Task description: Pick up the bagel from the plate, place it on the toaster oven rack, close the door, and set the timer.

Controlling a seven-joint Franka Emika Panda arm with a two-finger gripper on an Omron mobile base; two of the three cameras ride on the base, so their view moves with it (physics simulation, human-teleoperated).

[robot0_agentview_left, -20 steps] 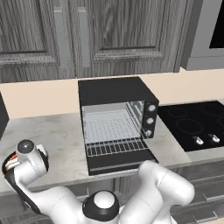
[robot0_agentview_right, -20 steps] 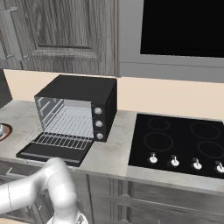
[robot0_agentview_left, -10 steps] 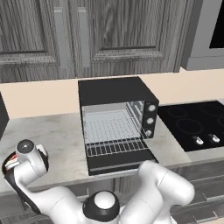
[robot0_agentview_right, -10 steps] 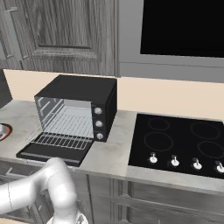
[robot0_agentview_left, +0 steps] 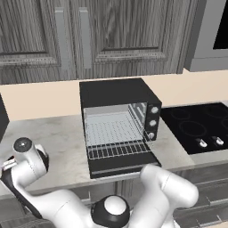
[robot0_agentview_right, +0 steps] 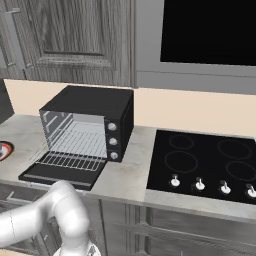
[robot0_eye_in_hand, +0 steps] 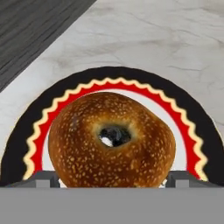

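I see the bagel golden-brown, speckled with pale seeds. The plate has a black rim, a red ring with a cream zigzag edge, and a white centre. The bench is light grey marble with faint veins.

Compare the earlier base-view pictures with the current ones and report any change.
The arm has shifted slightly. The arm is bent low to the left in a slightly changed pose, the toaster oven has its door dropped open with the rack pulled out, and the cooktop is unchanged.
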